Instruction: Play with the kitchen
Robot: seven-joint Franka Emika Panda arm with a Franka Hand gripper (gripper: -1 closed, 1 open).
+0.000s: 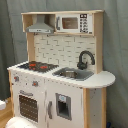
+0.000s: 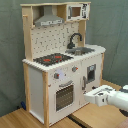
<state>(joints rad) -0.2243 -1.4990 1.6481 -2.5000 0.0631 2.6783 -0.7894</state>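
The tall white and light-wood toy kitchen [image 2: 62,62] stands on the wooden floor, untouched. The white robot arm's gripper [image 2: 89,96] hovers beside its lower front, fingers' spread impossible to tell. The approach step is probably in hand; next comes reaching a knob [image 2: 57,76] or the oven door [image 2: 64,95].

First exterior view faces the kitchen [image 1: 60,75] near, second exterior view farther back, both sharing it

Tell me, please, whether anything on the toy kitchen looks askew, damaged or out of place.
Nothing stands out. The tall white and light-wood toy kitchen stands upright in both exterior views, its oven door closed, the black faucet upright over the sink, and the black stovetop with red burners bare.
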